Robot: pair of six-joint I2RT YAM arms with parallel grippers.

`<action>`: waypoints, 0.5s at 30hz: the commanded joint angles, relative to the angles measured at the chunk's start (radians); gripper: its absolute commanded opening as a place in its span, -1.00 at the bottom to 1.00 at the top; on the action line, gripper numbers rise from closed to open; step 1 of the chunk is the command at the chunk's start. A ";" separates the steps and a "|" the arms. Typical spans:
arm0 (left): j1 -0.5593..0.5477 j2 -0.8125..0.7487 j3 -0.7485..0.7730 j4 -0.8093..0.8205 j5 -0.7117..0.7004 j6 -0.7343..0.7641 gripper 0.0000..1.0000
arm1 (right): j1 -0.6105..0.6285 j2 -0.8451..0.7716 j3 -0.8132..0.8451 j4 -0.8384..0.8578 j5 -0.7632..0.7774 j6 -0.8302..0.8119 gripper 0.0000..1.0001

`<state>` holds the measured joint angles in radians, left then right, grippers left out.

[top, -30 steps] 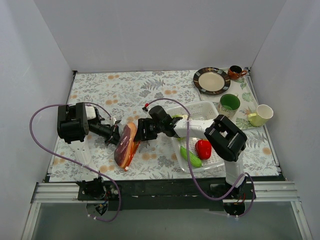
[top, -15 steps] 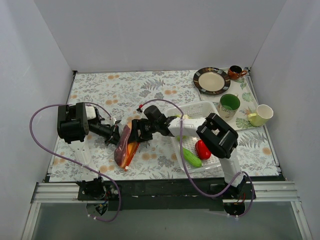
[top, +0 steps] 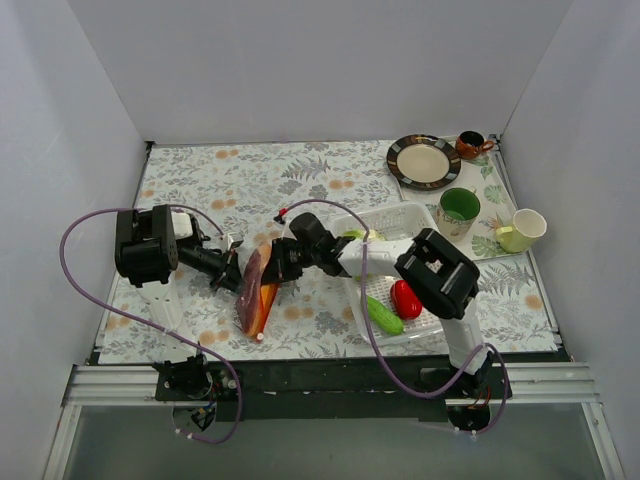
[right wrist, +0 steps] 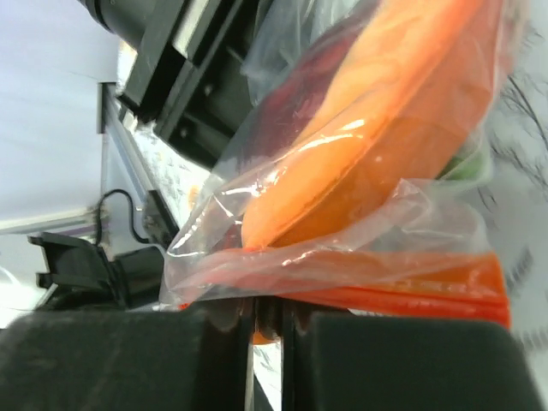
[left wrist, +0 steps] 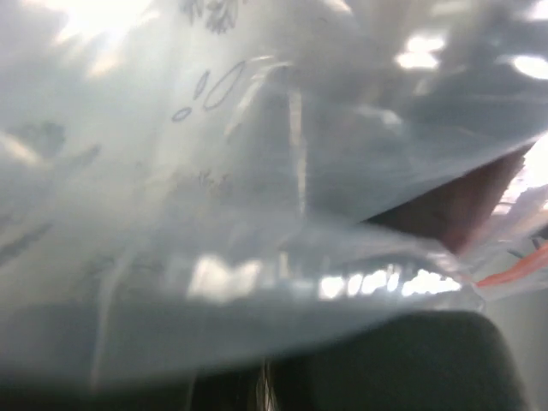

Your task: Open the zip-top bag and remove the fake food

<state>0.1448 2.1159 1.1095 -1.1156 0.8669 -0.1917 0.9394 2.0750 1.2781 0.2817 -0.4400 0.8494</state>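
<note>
Two toy pieces at least show through the zip-top bag: an orange piece pressed against the film, and a dark red one beside it. The bag stands on edge over the flowered tablecloth, front and left of centre, between the two arms and just left of the white perforated tray. Its orange-red zip strip runs just above the right gripper, whose jaws are pinched together on a fold of clear film beside the strip. The left gripper meets the bag from the opposite side. Its wrist view is filled with blurred plastic lying over one dark finger, so I cannot tell whether it is clamped or loose.

My reading is that the opening step is in hand, with each arm taking one wall of the mouth. The strip looks flat and joined in the right wrist view, so the mouth is probably not yet parted. Next, the two holds would need to draw apart across the strip, firmly enough to peel the seal without the thin film slipping out.

Both forearms lie low and level, reaching inward toward each other, the right one stretched across the tray's middle. A green cucumber and a red pepper already lie in the tray.
</note>
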 commanded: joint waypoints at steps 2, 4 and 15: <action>-0.027 0.092 -0.013 0.307 -0.417 0.071 -1.00 | 0.004 -0.290 -0.089 -0.215 0.205 -0.191 -0.97; -0.028 0.098 -0.005 0.307 -0.419 0.069 -1.00 | 0.001 -0.354 -0.132 -0.310 0.271 -0.220 -0.97; -0.028 0.110 0.001 0.312 -0.410 0.061 -1.00 | -0.065 -0.676 -0.256 -0.627 0.546 -0.266 -0.97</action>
<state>0.1154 2.1292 1.1309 -1.1225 0.8757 -0.2016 0.9463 1.5673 1.0222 -0.1379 -0.1417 0.6575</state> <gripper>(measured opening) 0.010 0.190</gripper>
